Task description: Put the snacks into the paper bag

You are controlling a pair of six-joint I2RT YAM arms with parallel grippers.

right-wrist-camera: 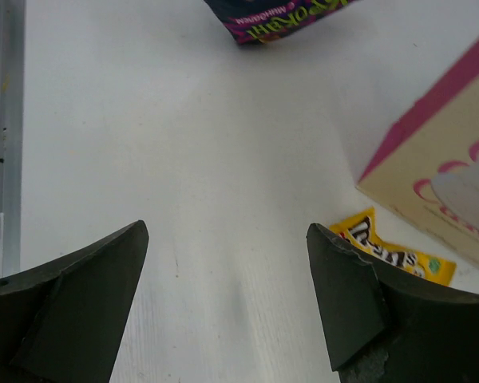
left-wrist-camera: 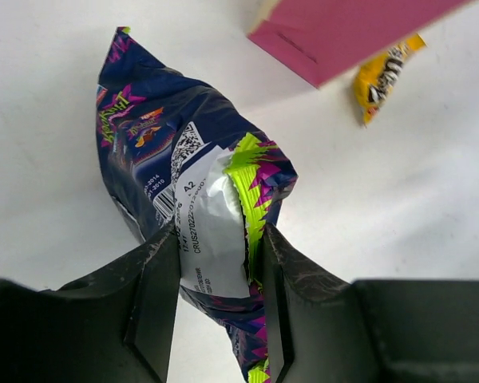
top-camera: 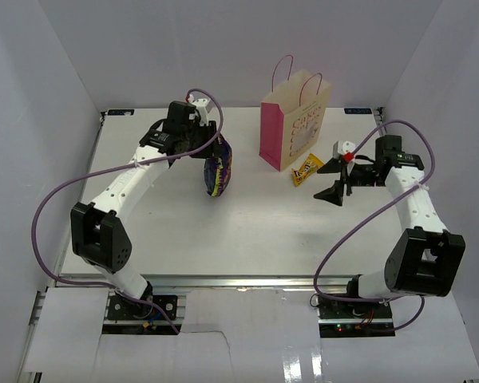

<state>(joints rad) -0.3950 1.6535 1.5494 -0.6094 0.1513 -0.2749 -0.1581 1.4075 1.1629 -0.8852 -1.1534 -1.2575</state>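
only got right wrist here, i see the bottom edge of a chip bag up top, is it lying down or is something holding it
Observer: The left gripper is shut on the chip bag, gripping its bunched body, so the bag hangs below the fingers.
Operator: ok and the paper bag, i only get one corner, is it standing
Observer: Yes. The top external view shows the paper bag upright with its mouth facing up, to the right of the hanging chip bag and apart from it.
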